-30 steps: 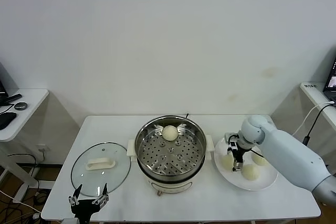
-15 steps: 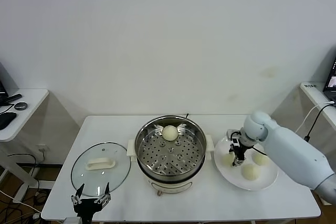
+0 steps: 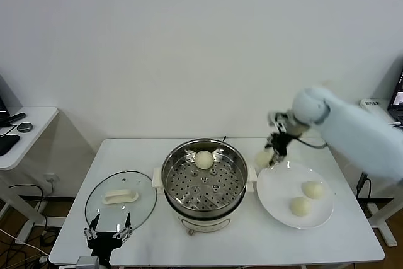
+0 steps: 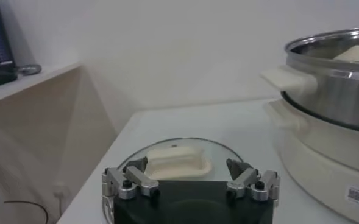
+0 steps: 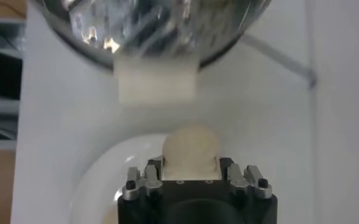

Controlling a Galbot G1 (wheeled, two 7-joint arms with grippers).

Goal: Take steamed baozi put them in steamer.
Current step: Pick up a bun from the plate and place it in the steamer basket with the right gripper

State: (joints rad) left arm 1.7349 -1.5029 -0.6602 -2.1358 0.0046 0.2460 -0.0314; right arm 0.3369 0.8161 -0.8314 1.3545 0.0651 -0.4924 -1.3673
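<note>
Even, soft light fills the room, and the pale wall (image 3: 201, 42) and white table (image 3: 157, 244) are bright without harsh shadows. Only faint, diffuse shade lies under the steamer (image 3: 203, 177). Its polished rim carries bright highlights, and in the right wrist view its metal wall (image 5: 149, 27) shows smeared, streaky reflections. The right arm (image 3: 352, 127) is blurred by motion in the head view. The glass lid (image 3: 121, 197) gives a mild sheen. The left wrist view is soft, with the near gripper body dark.
</note>
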